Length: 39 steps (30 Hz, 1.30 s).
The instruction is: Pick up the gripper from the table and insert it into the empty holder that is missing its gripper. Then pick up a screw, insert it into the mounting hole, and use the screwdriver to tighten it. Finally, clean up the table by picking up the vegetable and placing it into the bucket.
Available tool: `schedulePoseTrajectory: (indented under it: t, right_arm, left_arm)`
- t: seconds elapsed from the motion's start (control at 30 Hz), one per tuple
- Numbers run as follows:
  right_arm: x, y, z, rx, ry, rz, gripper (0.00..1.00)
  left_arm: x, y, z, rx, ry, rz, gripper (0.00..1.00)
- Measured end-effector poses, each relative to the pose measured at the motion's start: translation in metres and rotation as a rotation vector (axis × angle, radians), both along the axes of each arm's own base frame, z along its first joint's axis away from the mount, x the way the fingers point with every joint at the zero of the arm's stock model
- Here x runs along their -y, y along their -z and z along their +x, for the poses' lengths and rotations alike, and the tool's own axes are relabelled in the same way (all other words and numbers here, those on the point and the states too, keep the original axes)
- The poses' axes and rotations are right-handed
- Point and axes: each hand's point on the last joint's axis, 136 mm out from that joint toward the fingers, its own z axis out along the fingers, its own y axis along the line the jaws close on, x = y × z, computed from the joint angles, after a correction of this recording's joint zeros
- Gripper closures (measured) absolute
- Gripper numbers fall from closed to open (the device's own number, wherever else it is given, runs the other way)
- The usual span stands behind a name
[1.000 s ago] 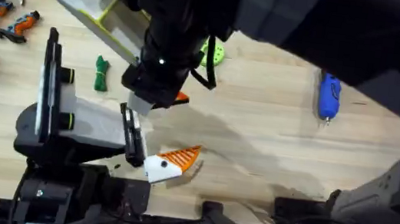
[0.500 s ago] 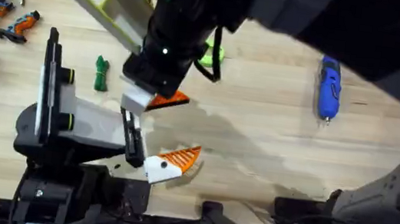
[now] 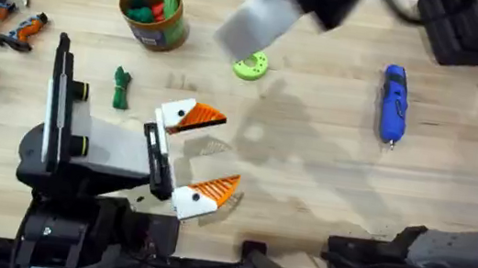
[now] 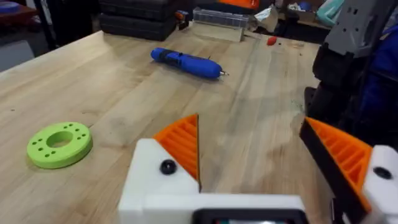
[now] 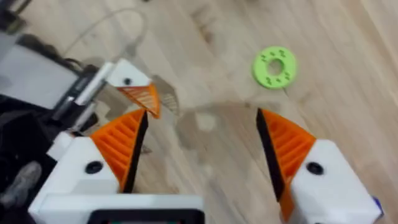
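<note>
Step in hand, my read: the orange gripper (image 3: pixel 207 118) looks seated in the white holder (image 3: pixel 177 112), so the screw comes next. No screw I can ID for sure. Keep the L gripper (image 3: pixel 229 151) steady. Its fingers are wide apart w/ nothing between them. Bring the screw square to the dark mounting hole (image 4: pixel 166 166) on the holder's side before fetching the blue screwdriver (image 3: pixel 394 103), which lies well off at 3 o'clock from the holder. The R gripper (image 5: pixel 202 143) hangs above the table, fingers apart and empty.

Looks: the gripper is a ribbed orange wedge w/ a dark edge, tapering toward 3 o'clock. The vegetable (image 3: pixel 120 88) sits at 9 o'clock of the holder, the bucket (image 3: pixel 153 13) at 11.
</note>
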Motion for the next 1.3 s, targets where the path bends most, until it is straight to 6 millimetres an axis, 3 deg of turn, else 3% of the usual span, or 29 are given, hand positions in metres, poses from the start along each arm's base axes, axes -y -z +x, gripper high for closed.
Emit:
schedulePoseTrajectory:
  t: [0.27,0.5,0.77,1.03,1.13,1.23,1.3]
  right_arm:
    - [0.077,-0.010,0.020,-0.016,0.219,-0.028,0.008]
    - [0.110,-0.002,0.019,-0.078,0.310,-0.075,0.008]
    - [0.145,0.003,-0.005,-0.101,0.459,-0.112,0.008]
    - [0.190,0.024,-0.047,0.010,0.656,-0.030,0.008]
    - [0.212,0.042,-0.064,0.014,0.747,-0.016,0.008]
    - [0.230,0.062,-0.074,-0.013,0.836,-0.029,0.008]
    - [0.240,0.076,-0.076,-0.045,0.894,-0.051,0.008]
  left_arm:
    - [0.000,0.000,0.000,0.000,0.000,0.000,0.015]
    - [0.000,0.000,0.000,0.000,0.000,0.000,0.015]
    - [0.000,0.000,0.000,0.000,0.000,0.000,0.015]
    - [0.000,0.000,0.000,0.004,0.000,0.001,0.022]
    - [0.000,0.000,0.000,0.004,0.000,0.001,0.026]
    - [0.000,0.000,0.000,0.004,0.000,0.001,0.154]
    - [0.000,0.000,0.000,0.007,0.000,0.002,0.442]
